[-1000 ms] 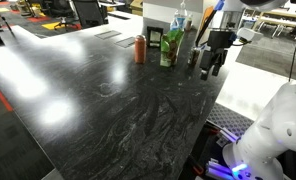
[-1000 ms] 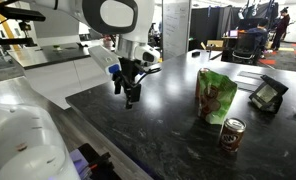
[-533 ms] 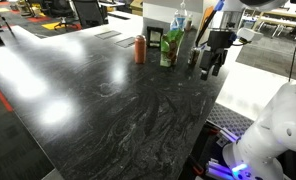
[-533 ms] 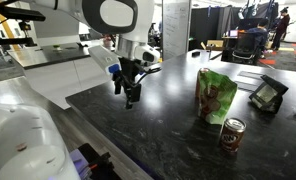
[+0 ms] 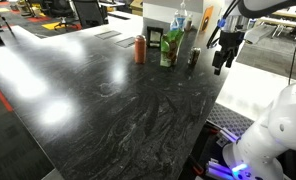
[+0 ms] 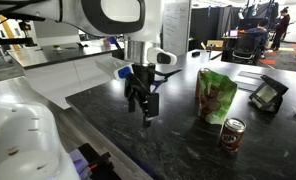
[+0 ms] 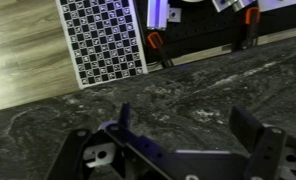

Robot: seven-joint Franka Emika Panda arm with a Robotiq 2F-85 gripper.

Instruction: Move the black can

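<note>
End effector (image 5: 223, 63) moved aside, open, empty | black can (image 5: 193, 57) upright, axis vertical

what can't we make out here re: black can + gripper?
black can: tiny and dark in an exterior view; label unreadable, its edge against the green bag unclear.
black can: outside the wrist view's frame.
gripper: small and dark in one exterior view; finger gap unreadable there.
gripper height over the table: unclear in both exterior views.
</note>
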